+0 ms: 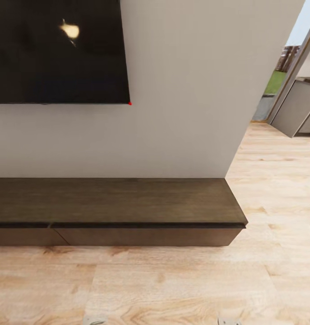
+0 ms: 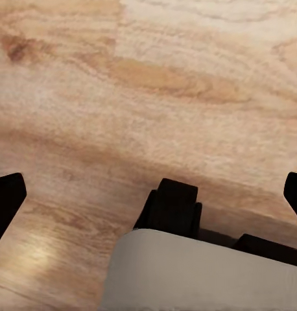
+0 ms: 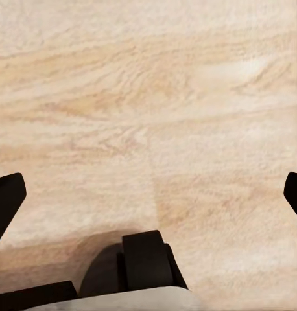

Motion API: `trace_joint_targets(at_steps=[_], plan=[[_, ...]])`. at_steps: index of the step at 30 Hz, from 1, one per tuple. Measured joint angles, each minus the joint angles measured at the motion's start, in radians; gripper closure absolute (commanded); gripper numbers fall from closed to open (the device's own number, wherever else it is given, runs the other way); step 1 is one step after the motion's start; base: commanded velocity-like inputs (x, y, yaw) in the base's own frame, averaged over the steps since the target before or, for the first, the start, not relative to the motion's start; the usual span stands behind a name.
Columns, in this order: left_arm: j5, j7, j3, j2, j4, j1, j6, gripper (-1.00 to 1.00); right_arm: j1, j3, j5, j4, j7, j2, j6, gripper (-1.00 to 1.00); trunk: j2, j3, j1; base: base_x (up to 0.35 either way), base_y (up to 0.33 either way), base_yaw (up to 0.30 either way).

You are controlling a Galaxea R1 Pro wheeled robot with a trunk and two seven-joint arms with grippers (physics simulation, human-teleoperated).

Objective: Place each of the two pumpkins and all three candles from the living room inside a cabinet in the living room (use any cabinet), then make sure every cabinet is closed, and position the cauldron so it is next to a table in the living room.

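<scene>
1. Where the pale wall [image 1: 182, 90] ends at a vertical corner on the right, the long, low dark-brown wood cabinet [image 1: 114, 203] ends with it; its right end sits just past that corner.
2. Its wide drawer fronts [image 1: 145, 236] sit flush under the overhanging top edge, all shut, with a seam between two fronts toward the left.
3. Light plank wood floor [image 1: 173, 284] runs bare in front of the cabinet and carries on past its right end toward a grey unit [image 1: 297, 108] and a doorway showing green outside.
4. A black wall-mounted screen [image 1: 60, 49] hangs above the cabinet's left part, well clear of its top, with a small red dot at its lower right corner and a lamp glare on the glass.
5. No writing or brand can be read anywhere.
6. The left hand [image 2: 148, 194] hangs over the floor, its dark fingertips [image 2: 6, 201] spread wide apart with nothing between them.
7. The right hand [image 3: 148, 194] likewise points at bare planks, fingertips [image 3: 6, 201] parted wide and holding nothing.
8. Dark wheels of the robot's base [image 2: 171, 207] rest on the floor below each hand.
</scene>
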Motion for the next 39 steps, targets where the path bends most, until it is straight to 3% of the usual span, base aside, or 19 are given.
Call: trace_joint_targets(at_steps=[16,39], plan=[[-0.012,0.000,-0.003,0.000,0.002,0.081,-0.007,-1.00,0.057,0.000,0.012,0.003,0.001,-0.008,0.000,-1.00,0.112,0.050,-0.061,0.000,0.000,0.000],[-0.011,0.000,-0.010,0.001,0.003,0.151,-0.008,-1.00,0.061,0.000,0.011,0.003,0.001,-0.007,0.002,-1.00,0.273,0.122,-0.150,0.000,0.000,0.000]])
